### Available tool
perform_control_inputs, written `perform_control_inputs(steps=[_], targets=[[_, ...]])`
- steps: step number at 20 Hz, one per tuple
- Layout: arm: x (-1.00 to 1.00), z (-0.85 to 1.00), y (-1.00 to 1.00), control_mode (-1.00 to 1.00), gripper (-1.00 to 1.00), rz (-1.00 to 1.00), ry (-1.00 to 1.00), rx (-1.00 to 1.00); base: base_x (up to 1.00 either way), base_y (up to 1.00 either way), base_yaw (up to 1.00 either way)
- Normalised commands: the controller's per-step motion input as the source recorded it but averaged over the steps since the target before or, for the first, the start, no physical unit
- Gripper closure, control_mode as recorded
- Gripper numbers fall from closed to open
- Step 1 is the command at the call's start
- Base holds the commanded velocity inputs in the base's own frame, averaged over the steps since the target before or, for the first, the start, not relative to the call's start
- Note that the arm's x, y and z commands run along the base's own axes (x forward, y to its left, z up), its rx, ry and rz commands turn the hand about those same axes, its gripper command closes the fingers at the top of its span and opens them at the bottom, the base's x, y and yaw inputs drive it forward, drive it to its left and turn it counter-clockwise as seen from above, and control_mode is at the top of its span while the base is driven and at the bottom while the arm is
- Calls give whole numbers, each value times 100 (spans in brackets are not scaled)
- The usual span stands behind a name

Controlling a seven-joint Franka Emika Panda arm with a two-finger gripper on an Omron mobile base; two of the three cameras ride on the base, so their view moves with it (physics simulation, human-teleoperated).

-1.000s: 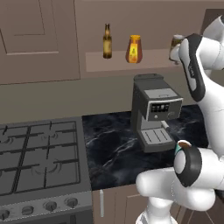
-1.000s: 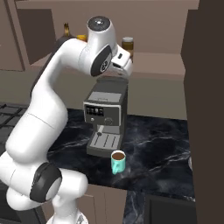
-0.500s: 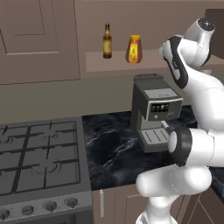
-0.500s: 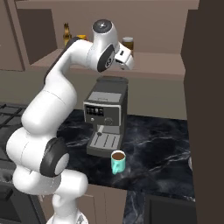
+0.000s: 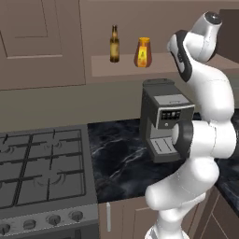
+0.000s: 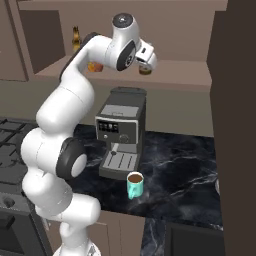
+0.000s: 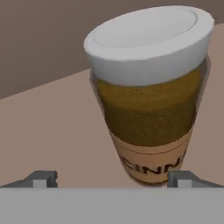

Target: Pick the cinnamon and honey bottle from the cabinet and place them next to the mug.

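Note:
The cinnamon (image 7: 151,100) is a brown jar with a pale lid, standing upright on the cabinet's shelf ledge (image 7: 52,131). It is close in front of my gripper (image 7: 113,180), nearer the right fingertip (image 7: 186,178). The gripper (image 6: 148,60) is open and holds nothing, hovering at the jar (image 6: 145,71) on the ledge (image 6: 180,80). The honey bottle (image 5: 143,52) stands further left on the ledge (image 5: 116,67); my arm partly hides the bottle (image 6: 94,66) in the right base view. The teal mug (image 6: 134,184) with dark liquid sits on the counter below.
A slender dark bottle (image 5: 114,44) stands left of the honey bottle. A grey coffee machine (image 6: 120,132) sits under the ledge, just behind the mug. A gas stove (image 5: 42,163) lies to the left. A tall dark panel (image 6: 235,125) bounds the right side.
The arm's elbow and upper links have swung round while the hand edged closer to the cinnamon jar. The jaws stay open, and nothing on the shelf has moved.

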Motion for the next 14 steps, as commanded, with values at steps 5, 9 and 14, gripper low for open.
perform_control_inputs(steps=[5, 9, 14], targets=[[46, 0, -25, -100, -100, 0, 1, -4, 0, 0, 0], [4, -5, -27, -100, -100, 0, 3, -1, 0, 0, 0], [-23, 0, -10, -100, -100, 0, 0, 0, 0, 0, 0]])
